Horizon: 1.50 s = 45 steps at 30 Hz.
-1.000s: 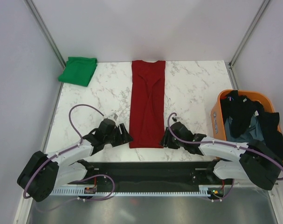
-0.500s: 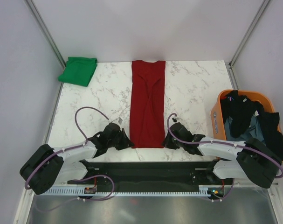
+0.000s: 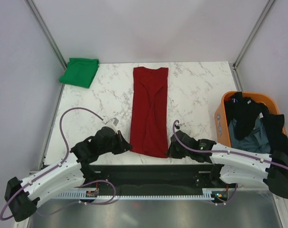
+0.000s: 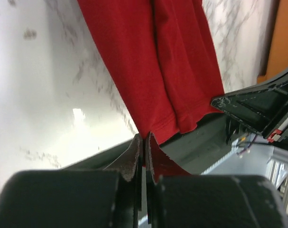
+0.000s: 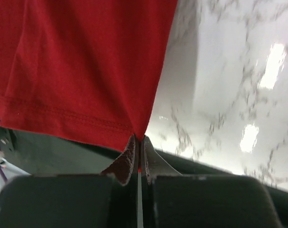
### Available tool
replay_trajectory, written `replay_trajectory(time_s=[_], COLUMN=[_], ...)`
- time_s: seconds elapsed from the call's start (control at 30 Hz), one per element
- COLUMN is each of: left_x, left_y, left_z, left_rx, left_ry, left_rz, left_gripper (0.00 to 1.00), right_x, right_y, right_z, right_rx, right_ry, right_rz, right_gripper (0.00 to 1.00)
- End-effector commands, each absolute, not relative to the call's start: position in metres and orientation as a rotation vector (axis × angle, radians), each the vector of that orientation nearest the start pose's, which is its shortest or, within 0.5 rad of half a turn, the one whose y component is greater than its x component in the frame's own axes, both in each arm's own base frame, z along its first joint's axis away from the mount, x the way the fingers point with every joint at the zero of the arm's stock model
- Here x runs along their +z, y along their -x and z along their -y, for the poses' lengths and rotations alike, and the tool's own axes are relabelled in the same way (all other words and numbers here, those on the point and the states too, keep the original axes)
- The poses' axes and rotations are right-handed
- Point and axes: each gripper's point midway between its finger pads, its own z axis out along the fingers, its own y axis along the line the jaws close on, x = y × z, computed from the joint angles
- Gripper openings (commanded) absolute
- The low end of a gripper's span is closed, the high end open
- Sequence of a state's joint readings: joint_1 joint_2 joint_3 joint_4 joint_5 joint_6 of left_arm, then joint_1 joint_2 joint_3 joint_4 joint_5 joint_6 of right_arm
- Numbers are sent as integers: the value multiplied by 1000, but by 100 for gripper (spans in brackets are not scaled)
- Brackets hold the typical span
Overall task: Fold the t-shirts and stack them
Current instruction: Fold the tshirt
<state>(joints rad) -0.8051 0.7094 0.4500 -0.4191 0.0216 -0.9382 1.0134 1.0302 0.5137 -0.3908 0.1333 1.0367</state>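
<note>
T-shirt (image 3: pixel 150 109) corners in left hand (image 3: pixel 128 147), right hand (image 3: pixel 171 151)

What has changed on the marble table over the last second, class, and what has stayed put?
The left pincer and right pincer closed in and pinched the near hem corners of the long dark red cloth t-shirt, then dragged it toward the near table edge. The folded bright green t-shirt and the orange plastic basket of dark garments stayed put.
</note>
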Motion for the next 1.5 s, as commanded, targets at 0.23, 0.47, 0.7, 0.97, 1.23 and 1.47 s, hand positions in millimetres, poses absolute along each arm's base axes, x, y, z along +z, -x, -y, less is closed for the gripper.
replay_trajectory(time_s=[0.23, 0.47, 0.7, 0.97, 1.23, 1.47], left_x=[174, 211, 233, 211, 166, 140], left_y=[-141, -192, -255, -329, -393, -445], left_z=[190, 183, 193, 194, 194, 208], left_rx=[-793, -485, -384, -424, -447, -473], left_ry=[142, 74, 28, 59, 95, 73], left_rz=[-2378, -2294, -2270, -2327, -2425, -2478], left_gripper=[2, 2, 2, 2, 2, 2], right_x=[145, 183, 196, 183, 149, 114], right_y=[-144, -200, -264, -327, -374, -420], right_z=[-239, -235, -231, -227, -224, -221], right_rx=[512, 313, 251, 183, 170, 127], right_ry=[-66, -23, -4, 8, 19, 15], right_rz=[-2415, -2336, -2318, -2364, -2415, -2477], right_gripper=[0, 0, 0, 0, 0, 0])
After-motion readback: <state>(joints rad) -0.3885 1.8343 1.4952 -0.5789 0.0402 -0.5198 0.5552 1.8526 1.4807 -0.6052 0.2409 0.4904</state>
